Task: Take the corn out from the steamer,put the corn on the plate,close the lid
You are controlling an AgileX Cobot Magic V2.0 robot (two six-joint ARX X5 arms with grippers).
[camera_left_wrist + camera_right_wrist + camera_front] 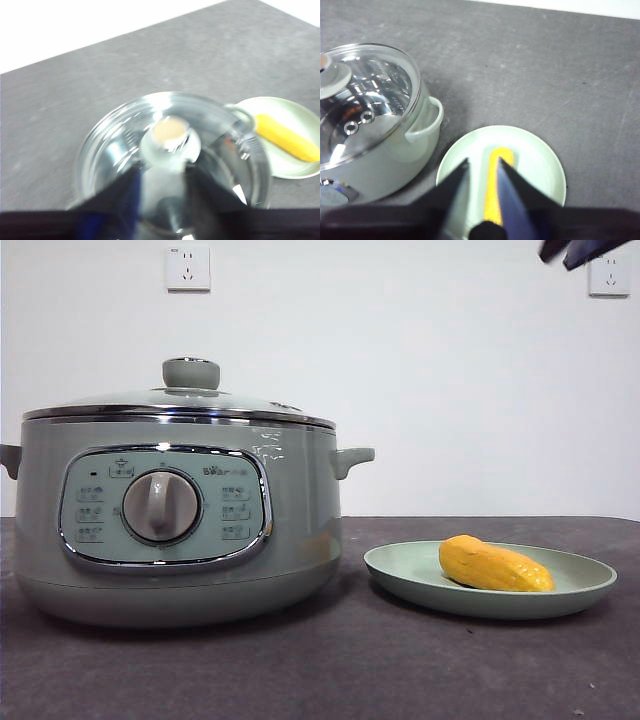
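Observation:
The steamer (300,530) stands at the left of the table with the lid (180,402) resting on it, its pale green knob (190,372) on top. To its right, the corn (493,565) lies on the plate (585,585). My left gripper (162,172) hangs open above the lid (115,145), its jaws apart on either side of the knob (170,140) and clear of it. High over the plate (540,160) my right gripper (483,165) is open and holds nothing, with the corn (495,185) showing far below between its jaws. A dark arm tip (575,250) shows at the front view's top right corner.
The dark grey table runs back to a white wall with two sockets (188,268) (608,275). The steamer's side handle (427,125) points toward the plate, with a narrow gap between them.

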